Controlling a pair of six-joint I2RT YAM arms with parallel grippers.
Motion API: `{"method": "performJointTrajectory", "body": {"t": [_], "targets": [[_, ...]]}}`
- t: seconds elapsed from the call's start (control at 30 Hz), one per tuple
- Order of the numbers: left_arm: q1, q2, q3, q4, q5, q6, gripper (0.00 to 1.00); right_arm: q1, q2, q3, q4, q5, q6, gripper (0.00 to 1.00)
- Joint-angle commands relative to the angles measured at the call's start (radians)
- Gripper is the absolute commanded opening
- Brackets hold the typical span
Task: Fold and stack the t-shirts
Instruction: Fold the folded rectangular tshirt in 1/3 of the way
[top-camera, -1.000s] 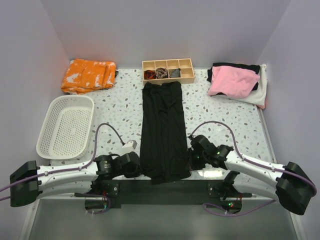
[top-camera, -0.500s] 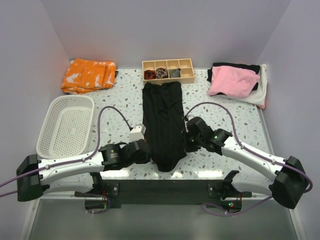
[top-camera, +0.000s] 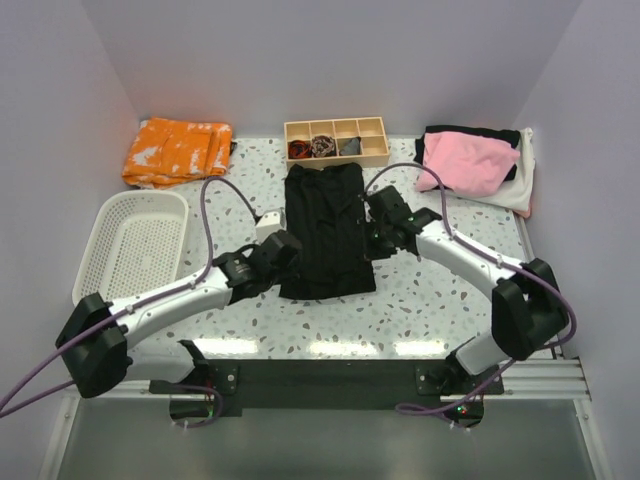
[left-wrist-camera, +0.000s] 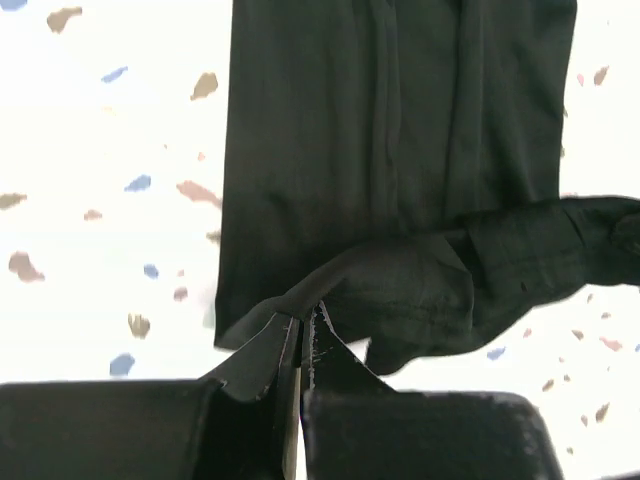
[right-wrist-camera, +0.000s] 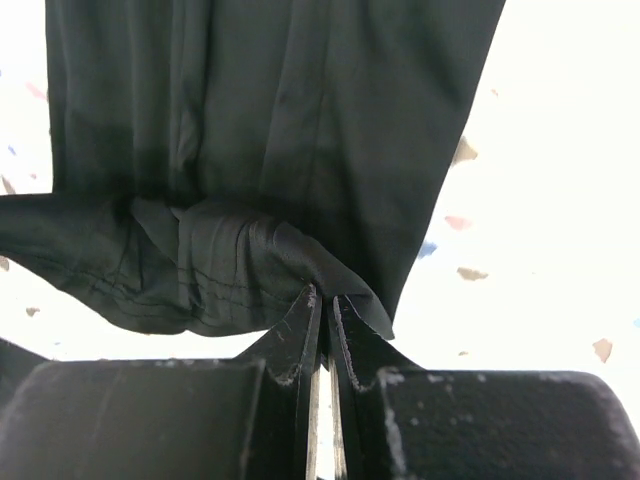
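A large plain black t-shirt (top-camera: 322, 225) lies in a long strip down the middle of the table, its near end lifted and doubled back over itself. My left gripper (top-camera: 285, 246) is shut on the shirt's left hem corner (left-wrist-camera: 330, 285). My right gripper (top-camera: 372, 235) is shut on its right hem corner (right-wrist-camera: 300, 262). Both hold the hem a little above the flat part of the shirt (left-wrist-camera: 380, 130), which also fills the right wrist view (right-wrist-camera: 280, 90). A pile of pink (top-camera: 465, 162), black and white t-shirts sits at the far right.
A wooden divided tray (top-camera: 335, 141) with small dark rolled pieces stands just beyond the shirt's far end. An orange patterned cloth (top-camera: 177, 150) lies at the far left. A white plastic basket (top-camera: 133, 250) stands at the left.
Both grippers have carried the shirt's near hem away from the table's front edge towards the far end, folding the shirt over itself. The visible strip is now about two thirds as long.
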Motion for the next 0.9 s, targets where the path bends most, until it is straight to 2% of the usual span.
{"method": "performJointTrajectory", "body": {"t": [0.0,0.13,0.33,0.4,0.43,0.47,0.5,0.57,0.67,0.73,0.87], "targets": [[0.083,0.111,0.091,0.129,0.025,0.145,0.00,-0.059,0.097,0.130,0.003,-0.065,-0.082,0.06],[0.172,0.205,0.127,0.184,0.083,0.194,0.00,-0.101,0.212,0.220,-0.006,-0.113,-0.102,0.06],[0.261,0.354,0.196,0.236,0.141,0.263,0.01,-0.149,0.378,0.340,-0.038,-0.129,-0.118,0.11],[0.278,0.401,0.227,0.256,0.153,0.292,0.11,-0.162,0.407,0.383,-0.049,-0.113,-0.121,0.22],[0.291,0.415,0.236,0.267,0.155,0.306,0.17,-0.167,0.430,0.397,-0.067,-0.095,-0.121,0.31],[0.299,0.441,0.256,0.275,0.157,0.331,0.36,-0.175,0.436,0.415,-0.072,-0.051,-0.116,0.53],[0.305,0.452,0.267,0.275,0.154,0.341,0.48,-0.176,0.439,0.421,-0.075,-0.034,-0.116,0.59],[0.321,0.469,0.289,0.262,0.131,0.351,0.64,-0.179,0.418,0.432,-0.086,0.035,-0.118,0.66],[0.328,0.457,0.312,0.239,0.083,0.360,0.67,-0.179,0.348,0.425,-0.073,0.049,-0.139,0.71],[0.328,0.410,0.306,0.241,0.075,0.374,0.68,-0.179,0.314,0.418,-0.072,0.004,-0.153,0.71],[0.328,0.315,0.257,0.268,0.189,0.406,0.67,-0.176,0.282,0.393,-0.095,-0.151,-0.150,0.71]]}}
